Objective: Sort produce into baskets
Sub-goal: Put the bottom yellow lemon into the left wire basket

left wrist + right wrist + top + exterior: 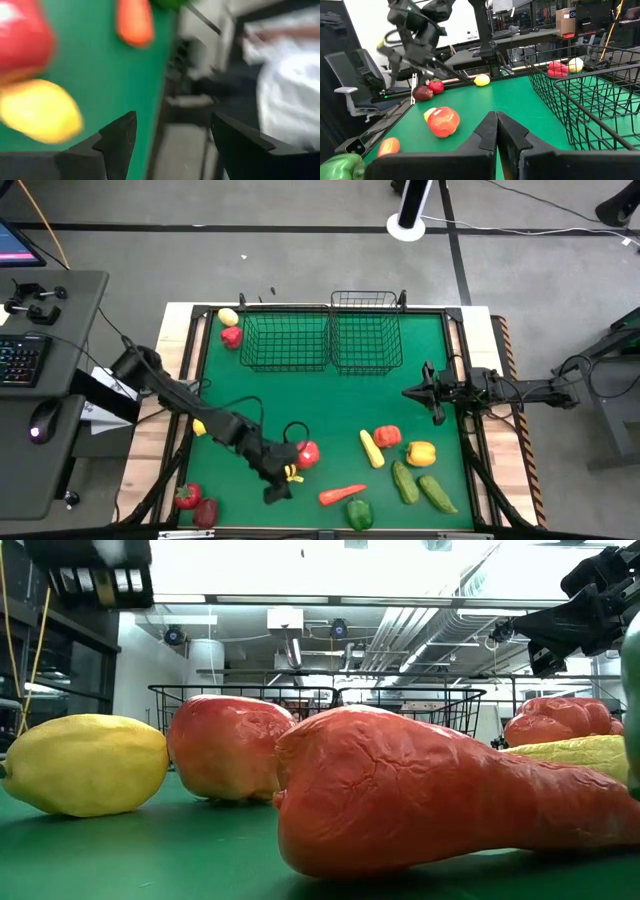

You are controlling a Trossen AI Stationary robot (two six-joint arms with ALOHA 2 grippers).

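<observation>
Two baskets (325, 335) | green table (330, 405) | grey floor (300, 250)

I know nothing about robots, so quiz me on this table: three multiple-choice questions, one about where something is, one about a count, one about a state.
1. Where is the left gripper?
A. inside a basket
B. above the red apple and yellow lemon near the front of the mat
C. off the table

2. How many baskets stand on the mat?
A. one
B. two
C. three

3. How are the right gripper's fingers?
A. wide apart
B. closed on a pepper
C. pressed together, holding nothing

Answers:
1 B, the high view shows it beside the apple and lemon.
2 B, a left basket and a right basket stand side by side.
3 C, the right wrist view shows its fingers meeting with nothing between.
</observation>
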